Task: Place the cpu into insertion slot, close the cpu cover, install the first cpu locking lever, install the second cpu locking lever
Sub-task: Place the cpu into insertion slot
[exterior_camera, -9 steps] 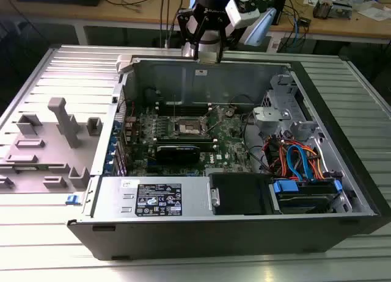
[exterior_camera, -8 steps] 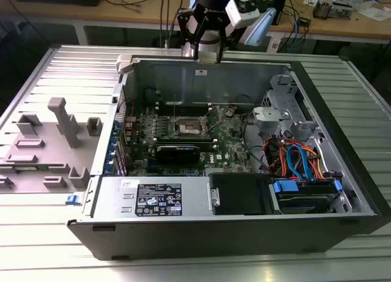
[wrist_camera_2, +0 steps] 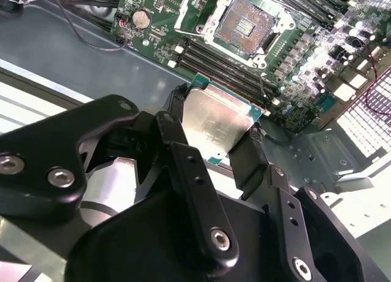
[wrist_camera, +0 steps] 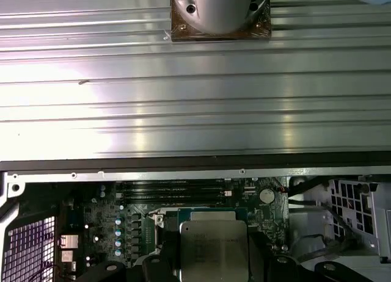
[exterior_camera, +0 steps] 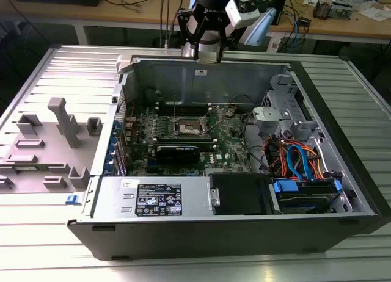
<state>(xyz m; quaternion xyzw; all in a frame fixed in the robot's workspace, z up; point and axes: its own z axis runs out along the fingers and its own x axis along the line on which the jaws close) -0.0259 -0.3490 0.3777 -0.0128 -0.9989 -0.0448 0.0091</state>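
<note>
Lying open on the ribbed table (exterior_camera: 183, 267), the computer case (exterior_camera: 244, 230) holds the green motherboard (exterior_camera: 231, 134), whose insertion slot (wrist_camera_2: 244, 25) sits bare, contacts exposed. Over the case's far wall, the gripper (wrist_camera_2: 212, 134) has its fingers (wrist_camera_2: 244, 163) clamped on the cpu (wrist_camera_2: 214, 117): flat, square, dull silver top, green edge.

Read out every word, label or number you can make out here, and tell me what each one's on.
No text is readable.
White-and-black label on the power supply: print too small.
Top of the cpu: faint marks, blurred.
Motherboard lettering: too small.
</note>
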